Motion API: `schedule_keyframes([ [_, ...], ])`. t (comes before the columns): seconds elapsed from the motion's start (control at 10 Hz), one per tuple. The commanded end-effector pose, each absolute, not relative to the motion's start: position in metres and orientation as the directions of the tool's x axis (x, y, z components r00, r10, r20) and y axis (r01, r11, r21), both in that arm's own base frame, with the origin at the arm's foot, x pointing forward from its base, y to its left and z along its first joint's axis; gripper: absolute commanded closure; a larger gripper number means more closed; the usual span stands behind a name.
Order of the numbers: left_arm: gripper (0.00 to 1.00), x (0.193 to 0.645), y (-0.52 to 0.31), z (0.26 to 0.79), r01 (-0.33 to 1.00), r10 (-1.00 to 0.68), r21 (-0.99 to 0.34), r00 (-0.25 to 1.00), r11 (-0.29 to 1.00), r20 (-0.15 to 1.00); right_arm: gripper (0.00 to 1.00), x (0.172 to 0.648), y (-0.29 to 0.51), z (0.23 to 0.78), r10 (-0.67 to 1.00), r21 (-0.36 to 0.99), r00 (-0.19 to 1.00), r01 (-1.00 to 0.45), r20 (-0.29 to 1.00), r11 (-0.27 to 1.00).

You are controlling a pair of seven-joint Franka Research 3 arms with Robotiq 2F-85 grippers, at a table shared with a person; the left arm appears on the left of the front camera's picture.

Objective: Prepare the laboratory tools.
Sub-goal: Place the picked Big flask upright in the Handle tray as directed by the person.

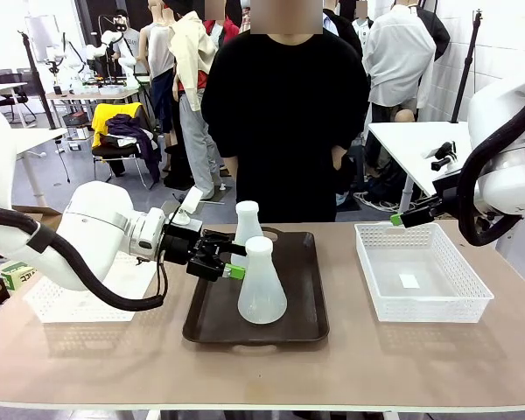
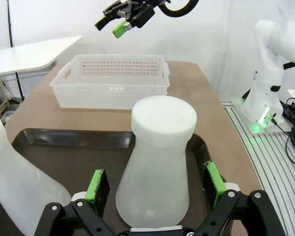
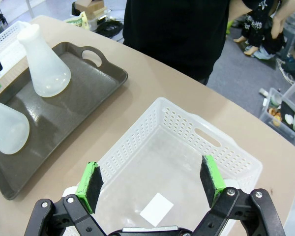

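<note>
On the brown tray point(image 1: 302, 328), the near flask point(image 1: 262, 284) sits between the left gripper point(image 1: 229, 262)'s spread fingers, not yet pinched. Looks like light, slick, slightly squishy plastic, so I'd squeeze gently around the tapering body. Right gripper point(image 3: 152, 184) hangs open over the white basket point(image 3: 236, 162).

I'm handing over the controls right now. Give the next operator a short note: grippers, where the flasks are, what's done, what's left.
Left gripper: open, its pads on either side of the near flask, not yet closed on it.
Right gripper: open and holding nothing, hovering over the right basket.
Both flasks stand upright on the brown tray; the far flask is behind the near one.
The left basket lies under the left arm.
Done: no flask has left the tray.
Left: probably close on the near flask and lift it, then handle the far one.
</note>
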State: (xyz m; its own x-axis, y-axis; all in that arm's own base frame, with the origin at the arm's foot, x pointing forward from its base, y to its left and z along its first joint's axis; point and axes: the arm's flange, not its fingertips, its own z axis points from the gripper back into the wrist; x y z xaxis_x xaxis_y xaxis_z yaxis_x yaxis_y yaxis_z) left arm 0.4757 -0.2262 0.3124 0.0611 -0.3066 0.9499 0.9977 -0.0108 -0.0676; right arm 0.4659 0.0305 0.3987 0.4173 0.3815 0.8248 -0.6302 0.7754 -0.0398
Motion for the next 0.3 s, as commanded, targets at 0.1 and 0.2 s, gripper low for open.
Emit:
schedule_keyframes([
  [0.1, 0.0, 0.4753, -0.2263, 0.3132, 0.998, -0.297, -0.057, 0.047, -0.023, 0.954, 0.0, 0.4654, 0.0298, 0.3984, 0.381, -0.039, 0.419, -0.629, 0.824, 0.776],
  [0.2, 0.0, 0.4753, -0.2263, 0.3132, 0.998, -0.297, -0.057, 0.047, -0.023, 0.954, 0.0, 0.4654, 0.0298, 0.3984, 0.381, -0.039, 0.419, -0.629, 0.824, 0.776],
])
